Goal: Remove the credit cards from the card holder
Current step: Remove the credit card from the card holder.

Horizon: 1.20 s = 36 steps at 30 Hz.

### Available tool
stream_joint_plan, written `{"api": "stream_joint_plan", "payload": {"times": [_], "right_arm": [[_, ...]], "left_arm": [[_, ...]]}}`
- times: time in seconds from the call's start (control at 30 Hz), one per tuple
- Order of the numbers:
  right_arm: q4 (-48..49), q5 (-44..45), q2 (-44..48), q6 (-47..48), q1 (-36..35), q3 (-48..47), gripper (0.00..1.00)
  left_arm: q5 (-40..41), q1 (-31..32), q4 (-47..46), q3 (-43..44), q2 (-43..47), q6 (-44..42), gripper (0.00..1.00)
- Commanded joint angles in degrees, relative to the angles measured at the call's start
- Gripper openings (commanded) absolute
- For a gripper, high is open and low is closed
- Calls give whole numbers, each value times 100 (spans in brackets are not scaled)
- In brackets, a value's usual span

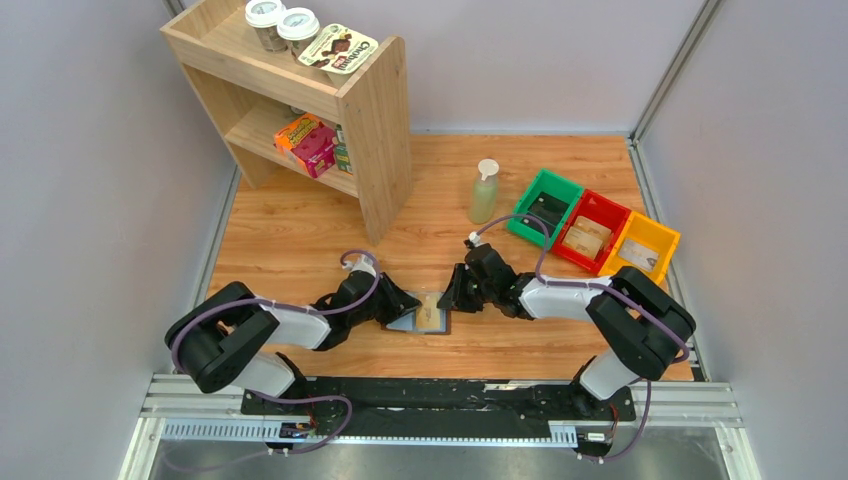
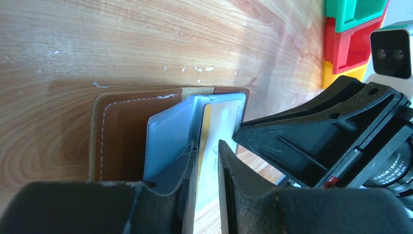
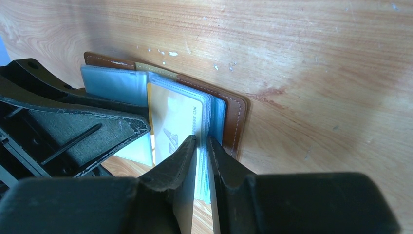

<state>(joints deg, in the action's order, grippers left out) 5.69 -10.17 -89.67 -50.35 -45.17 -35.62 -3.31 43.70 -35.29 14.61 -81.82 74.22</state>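
Note:
The brown leather card holder lies open on the table between both arms. Its clear grey-blue pocket leaves fan upward. A pale credit card with a yellow edge sits in the top pocket. My right gripper is shut on the stack of pocket leaves at the holder's right half. My left gripper has its jaws close on either side of the yellow-edged card, which slants through the narrow gap; whether they pinch it does not show. The two grippers nearly touch over the holder.
Green, red and yellow bins stand at the right rear, each with something inside. A pale bottle stands behind the right gripper. A wooden shelf with boxes and cups fills the rear left.

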Motion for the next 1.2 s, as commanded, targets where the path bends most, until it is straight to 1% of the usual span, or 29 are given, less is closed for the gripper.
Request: {"api": "stream_joint_plan", "payload": {"times": [0.0,0.1,0.2,0.33,0.43,0.57,0.63,0.7,0.77,0.83,0.87,0.9,0.93,1.07,1.17], "right_arm": [[-24,-46,-358,-36,-133,151,20],[-33,-20,-350,-45,-124,160,20],[-42,7,-358,-63,-124,160,20],[-42,7,-385,-63,-133,152,20],[-42,-11,-420,-63,-133,134,20],[-42,-28,-446,-63,-124,125,20],[-51,-20,-437,-45,-133,116,20],[-51,-28,-455,-45,-133,116,20],[-68,-20,-455,-45,-124,116,20],[-86,-2,-464,-45,-133,116,20],[-95,7,-464,-45,-133,108,20],[-112,15,-464,-54,-133,99,20],[-138,24,-473,-54,-133,90,20],[-226,51,-543,-45,-124,37,20],[-270,68,-596,-45,-124,11,19]], "left_arm": [[-688,103,-997,147,237,137,28],[-706,112,-1059,138,464,120,28],[-653,130,-1068,138,685,6,25],[-530,182,-1094,95,896,-188,17],[-591,200,-1120,95,721,-179,13],[-741,226,-1550,86,274,-48,13],[-811,235,-1674,94,71,-13,18],[-838,244,-1735,103,-70,-4,20],[-838,244,-1797,77,-124,14,20],[-759,244,-1815,16,-62,23,17],[-672,244,-1806,-63,25,14,11],[-636,244,-1771,-116,69,14,8],[-523,244,-1710,-151,192,23,1],[-311,244,-1262,-318,604,-38,0],[-66,244,-719,-467,939,-91,0]]}}
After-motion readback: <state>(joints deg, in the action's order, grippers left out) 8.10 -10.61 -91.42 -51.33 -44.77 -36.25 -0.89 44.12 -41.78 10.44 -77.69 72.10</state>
